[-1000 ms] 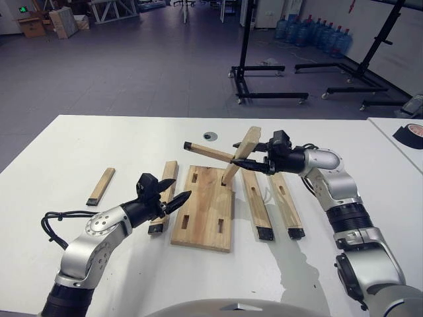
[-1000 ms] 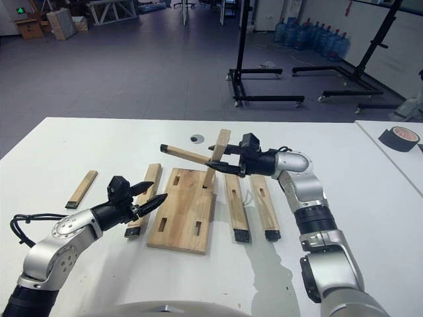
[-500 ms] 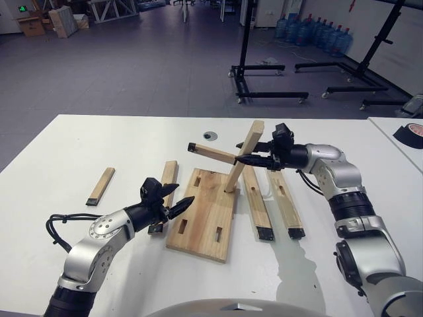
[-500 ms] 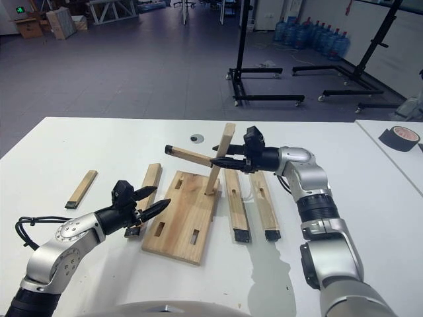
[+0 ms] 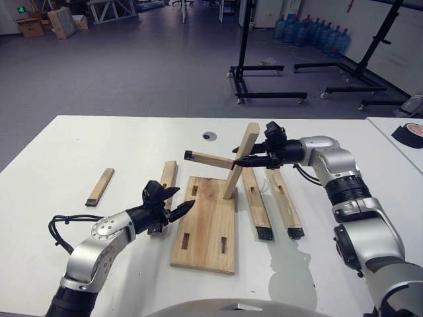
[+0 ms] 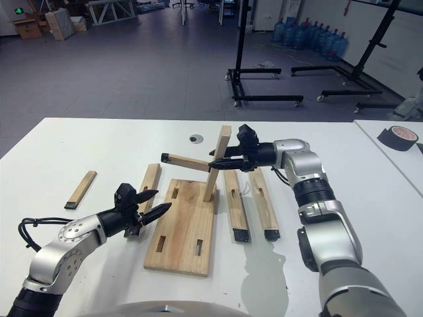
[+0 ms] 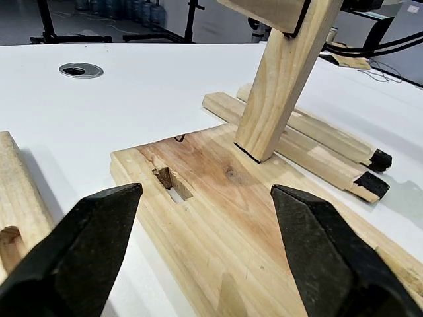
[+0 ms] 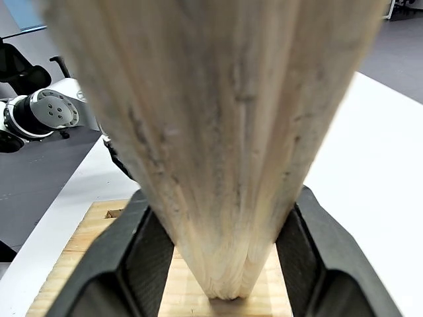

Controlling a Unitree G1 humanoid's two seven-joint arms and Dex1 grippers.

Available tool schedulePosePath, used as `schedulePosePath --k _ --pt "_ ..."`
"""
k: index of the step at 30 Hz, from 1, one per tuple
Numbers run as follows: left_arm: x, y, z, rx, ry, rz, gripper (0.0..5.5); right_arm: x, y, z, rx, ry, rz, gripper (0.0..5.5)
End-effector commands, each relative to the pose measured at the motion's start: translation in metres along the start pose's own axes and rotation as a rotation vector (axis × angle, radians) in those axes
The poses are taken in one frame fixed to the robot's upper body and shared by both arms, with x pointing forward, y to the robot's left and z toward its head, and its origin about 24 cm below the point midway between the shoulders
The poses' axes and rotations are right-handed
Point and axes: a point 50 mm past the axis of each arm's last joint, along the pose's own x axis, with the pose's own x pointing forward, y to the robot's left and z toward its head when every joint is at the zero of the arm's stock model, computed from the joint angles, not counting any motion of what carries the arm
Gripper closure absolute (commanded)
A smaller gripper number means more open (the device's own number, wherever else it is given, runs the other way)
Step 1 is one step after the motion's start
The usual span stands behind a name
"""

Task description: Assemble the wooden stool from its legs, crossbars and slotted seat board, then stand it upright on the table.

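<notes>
The seat board (image 5: 208, 224) has slid toward the robot over the last second and squared up, its long sides now running almost straight away from the robot, where a moment ago it lay skewed. And the right gripper (image 5: 248, 160) has brought its leg (image 5: 243, 148) steeper: fingers clamped on it partway up, the leg leans over the board's far right corner with its foot down on the wood. A crossbar (image 5: 208, 159) is already joined to that leg and juts out above the board's far end, pointing toward the board's left. The left gripper (image 5: 178, 206) sits at the board's left edge, fingers apart and holding nothing, the tips pointing across the board. That looks like a bracing position, so I read this as lining the foot up with the far right slot; whether it has actually entered, I cannot tell. Nothing here counts as a container except the slots themselves. The far left slot (image 7: 172, 185) gapes open with nothing in it, and so do the two near ones (image 5: 183, 241). So no leg is clearly seated yet, and the task is at an early stage. Two more legs (image 5: 254, 205) lie side by side just right of the board, another (image 5: 168, 178) lies just left of it under the left gripper, and a short crossbar (image 5: 100, 185) waits well out to the board's left.
</notes>
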Motion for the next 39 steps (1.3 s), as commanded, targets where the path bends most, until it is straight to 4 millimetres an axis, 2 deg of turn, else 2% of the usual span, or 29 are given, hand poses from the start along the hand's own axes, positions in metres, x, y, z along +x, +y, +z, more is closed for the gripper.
schedulePosePath --k 1,13,14,22,26,31,35,37,39 --pt "0.001 -0.001 -0.013 0.036 0.099 -0.005 1.92 0.012 -0.002 -0.014 0.101 0.098 0.014 3.47" --pt "0.008 -0.005 -0.029 0.046 0.173 -0.01 1.92 0.027 -0.003 -0.016 0.094 0.194 0.013 3.48" --pt "0.008 -0.006 -0.03 0.044 0.173 -0.009 1.92 0.028 -0.003 -0.014 0.089 0.188 0.012 3.11" --pt "0.007 -0.004 -0.039 0.011 0.18 0.029 1.92 0.014 0.0 -0.008 0.075 0.078 -0.08 1.77" --pt "0.005 -0.002 -0.04 0.002 0.176 0.051 1.92 -0.003 0.011 -0.005 0.048 0.02 -0.13 1.74" --pt "0.003 -0.003 -0.041 -0.01 0.175 0.069 1.92 -0.034 0.024 0.025 -0.074 -0.134 -0.305 1.74" --pt "0.003 -0.003 -0.035 -0.038 0.133 0.075 1.92 -0.062 0.042 0.069 -0.21 -0.323 -0.422 1.74" --pt "0.002 -0.004 -0.033 -0.046 0.119 0.073 1.92 -0.064 0.054 0.094 -0.259 -0.458 -0.401 1.74" --pt "0.001 -0.004 -0.031 -0.049 0.116 0.074 1.92 -0.055 0.066 0.11 -0.282 -0.543 -0.341 1.74"
